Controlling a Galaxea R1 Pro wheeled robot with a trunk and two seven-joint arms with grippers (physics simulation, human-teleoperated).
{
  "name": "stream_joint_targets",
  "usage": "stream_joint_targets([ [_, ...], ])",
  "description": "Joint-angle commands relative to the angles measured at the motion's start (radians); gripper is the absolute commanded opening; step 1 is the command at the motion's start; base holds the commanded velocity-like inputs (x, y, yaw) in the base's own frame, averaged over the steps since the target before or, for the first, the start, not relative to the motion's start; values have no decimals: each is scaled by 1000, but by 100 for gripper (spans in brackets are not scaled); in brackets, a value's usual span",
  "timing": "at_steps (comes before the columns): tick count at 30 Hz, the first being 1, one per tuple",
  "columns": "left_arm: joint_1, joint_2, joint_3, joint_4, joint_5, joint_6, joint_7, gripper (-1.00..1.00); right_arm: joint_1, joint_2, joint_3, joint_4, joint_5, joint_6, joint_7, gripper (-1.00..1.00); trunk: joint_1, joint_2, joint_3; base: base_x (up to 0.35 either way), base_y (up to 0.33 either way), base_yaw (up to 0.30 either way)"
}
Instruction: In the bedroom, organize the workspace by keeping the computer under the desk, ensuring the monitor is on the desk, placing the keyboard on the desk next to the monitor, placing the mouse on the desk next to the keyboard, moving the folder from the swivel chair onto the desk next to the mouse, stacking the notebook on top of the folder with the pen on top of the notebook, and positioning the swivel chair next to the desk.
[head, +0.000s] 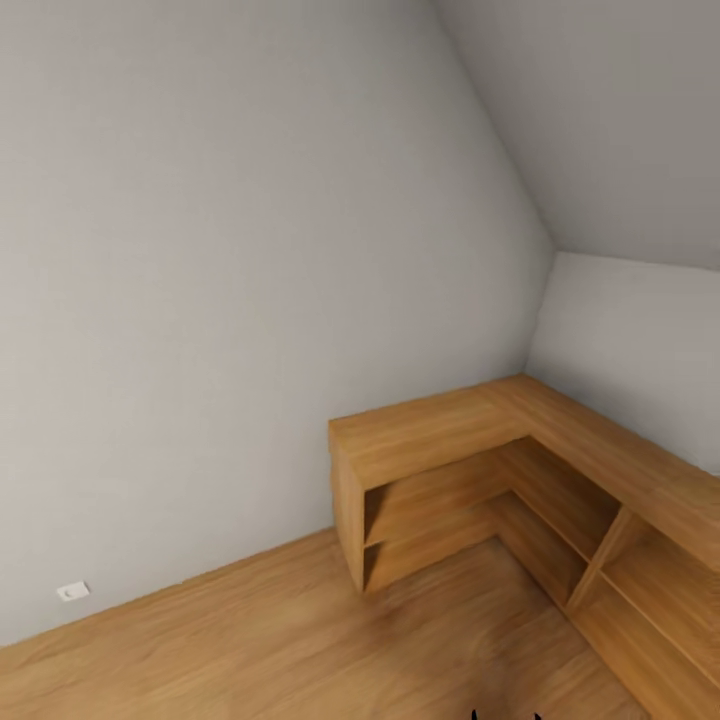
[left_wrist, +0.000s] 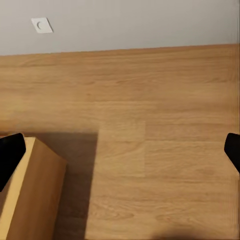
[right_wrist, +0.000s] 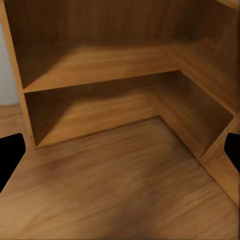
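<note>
The desk, the swivel chair and the other task things are out of view. My left gripper is open over bare wooden floor, its black fingertips standing far apart at the picture's edges with nothing between them. My right gripper is open too, its dark fingertips wide apart, and it faces the open compartments of a wooden shelf unit. Neither gripper holds anything.
A low L-shaped light wooden shelf unit fills the room corner ahead and to the right, under grey walls and a sloped ceiling. A separate wooden piece lies close to my left gripper. A white wall socket sits low on the left wall.
</note>
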Motion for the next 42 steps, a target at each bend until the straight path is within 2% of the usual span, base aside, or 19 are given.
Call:
stream_joint_targets([
  [1, -1, 0, -9, 0, 4, -2, 6, 100, -1, 0, 8, 1, -5, -2, -5, 100, 1, -2, -2, 264, 0, -263],
  [9, -1, -1, -9, 0, 4, -2, 6, 100, -1, 1, 9, 0, -5, -2, -5, 100, 1, -2, -2, 112, 0, -263],
  [42, -1, -2, -9, 0, 0, -2, 6, 100, -1, 2, 8, -1, -5, -2, -5, 100, 1, -2, -2, 13, 7, -263],
])
